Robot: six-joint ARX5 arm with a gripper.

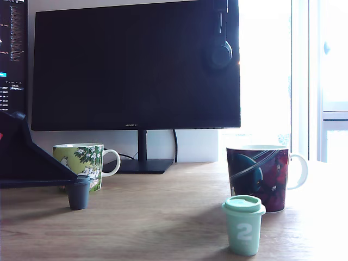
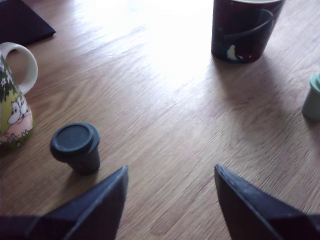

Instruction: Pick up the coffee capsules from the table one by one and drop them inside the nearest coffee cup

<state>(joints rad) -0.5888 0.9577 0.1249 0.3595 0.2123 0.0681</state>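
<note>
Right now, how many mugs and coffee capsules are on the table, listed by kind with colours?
Mugs: 2, the green mug and the dark mug.
Coffee capsules: 2, the dark grey capsule and the mint green capsule with a white 2.
Total: 4. No copper-brown capsule shows in either view.

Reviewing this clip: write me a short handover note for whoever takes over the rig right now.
End effector: open and empty, above bare table, nothing between its fingers.
Dark grey capsule: upright on the table, just in front of the green-patterned mug at the exterior view's left.
Mint green capsule with a white 2: upright on the table, in front of the dark mug at the exterior view's right.
Done: nothing that can be confirmed; the mugs' insides are hidden and no third capsule is in view.
Left: both visible capsules need picking up and dropping into the nearest mug.
</note>
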